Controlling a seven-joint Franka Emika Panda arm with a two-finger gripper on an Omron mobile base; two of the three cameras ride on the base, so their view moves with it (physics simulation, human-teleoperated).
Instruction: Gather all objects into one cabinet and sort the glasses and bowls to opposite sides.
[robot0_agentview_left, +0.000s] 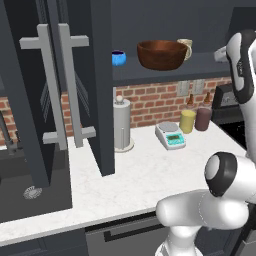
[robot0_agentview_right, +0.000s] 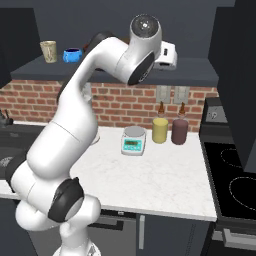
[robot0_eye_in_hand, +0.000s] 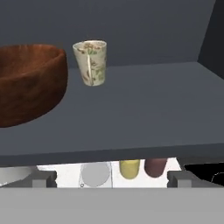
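Facing cabinet shelf (robot0_eye_in_hand: 144, 109), gripper (robot0_eye_in_hand: 107, 180) jaws wide apart, empty, cup (robot0_eye_in_hand: 90, 62) beside wooden bowl (robot0_eye_in_hand: 28, 83)

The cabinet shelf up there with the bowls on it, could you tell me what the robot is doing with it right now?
The arm is raised to the open cabinet, its open gripper empty and facing the shelf. On that shelf sit the blue bowl, the wooden bowl and the cream cup, the cup just behind and beside the wooden bowl. Nothing is held at this moment.

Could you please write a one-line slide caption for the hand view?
Open gripper faces the cabinet shelf, with the cream cup upright beside the wooden bowl.
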